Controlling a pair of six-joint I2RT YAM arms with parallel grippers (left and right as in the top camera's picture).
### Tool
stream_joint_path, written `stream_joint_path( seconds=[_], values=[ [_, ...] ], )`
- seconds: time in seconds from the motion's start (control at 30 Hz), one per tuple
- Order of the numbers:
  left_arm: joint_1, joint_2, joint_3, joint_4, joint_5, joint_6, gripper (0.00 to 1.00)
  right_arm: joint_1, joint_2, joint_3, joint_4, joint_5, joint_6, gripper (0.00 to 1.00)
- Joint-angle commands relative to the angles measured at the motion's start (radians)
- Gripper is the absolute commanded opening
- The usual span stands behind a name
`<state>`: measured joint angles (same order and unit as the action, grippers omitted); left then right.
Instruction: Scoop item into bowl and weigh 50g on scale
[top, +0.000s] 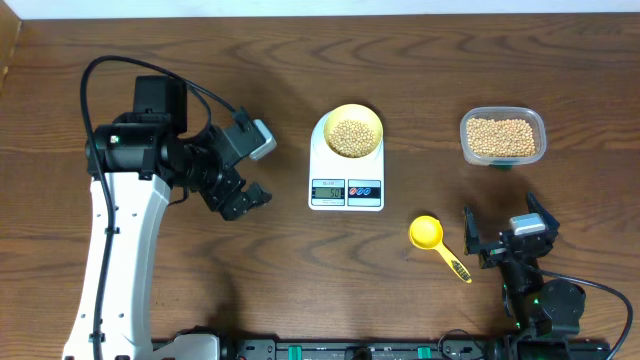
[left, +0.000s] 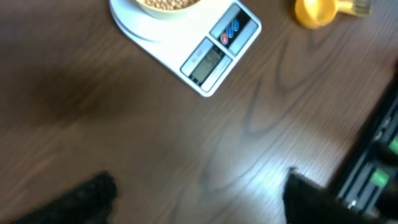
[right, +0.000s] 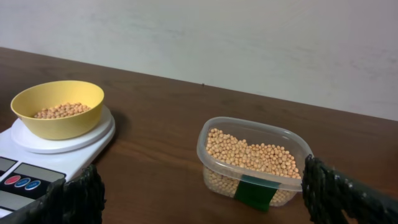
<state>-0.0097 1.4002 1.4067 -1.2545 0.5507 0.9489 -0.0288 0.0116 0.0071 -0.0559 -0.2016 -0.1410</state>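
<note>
The pale-yellow bowl (top: 354, 133) sits on the white scale (top: 346, 185) at the table's middle, with tan beans (top: 352, 137) inside; it also shows in the right wrist view (right: 58, 107). More beans fill the clear plastic tub (top: 503, 137) at the right (right: 252, 157). The bright yellow scoop (top: 436, 242) lies on the table in front of the scale. My left gripper (top: 240, 190) is open and empty, left of the scale. My right gripper (top: 507, 232) is open and empty, right of the scoop.
The scale's display and coloured buttons (left: 214, 50) face the front edge. A black rail (top: 380, 350) runs along the table's front edge. Bare wooden tabletop (top: 300, 270) lies between the arms.
</note>
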Motion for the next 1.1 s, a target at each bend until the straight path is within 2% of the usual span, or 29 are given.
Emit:
stream_joint_path(
  seconds=[0.0, 0.07, 0.1, 0.4, 0.7, 0.9, 1.07],
  values=[
    [-0.003, 0.001, -0.005, -0.013, 0.003, -0.008, 0.73, 0.003, -0.007, -0.001, -0.006, 0.008, -0.013, 0.99],
    [-0.003, 0.001, -0.005, -0.029, 0.008, -0.009, 0.73, 0.003, -0.007, -0.001, -0.006, 0.008, -0.013, 0.99],
    [-0.003, 0.001, -0.005, -0.032, 0.018, -0.012, 0.98, 0.003, -0.007, -0.001, -0.006, 0.008, -0.013, 0.99],
    [-0.003, -0.020, -0.005, -0.042, 0.084, -0.011, 0.98, 0.003, -0.007, -0.001, -0.006, 0.008, -0.013, 0.99],
    [-0.003, -0.247, -0.005, -0.079, 0.090, -0.016, 0.98, 0.003, -0.007, -0.001, -0.006, 0.008, -0.013, 0.99],
    [-0.003, -0.405, -0.005, -0.120, 0.044, -0.164, 0.98, 0.003, -0.007, -0.001, -0.006, 0.008, -0.013, 0.99],
    [-0.003, -0.510, -0.005, -0.167, 0.031, -0.223, 0.98, 0.003, -0.007, -0.001, -0.006, 0.008, -0.013, 0.99]
  ],
)
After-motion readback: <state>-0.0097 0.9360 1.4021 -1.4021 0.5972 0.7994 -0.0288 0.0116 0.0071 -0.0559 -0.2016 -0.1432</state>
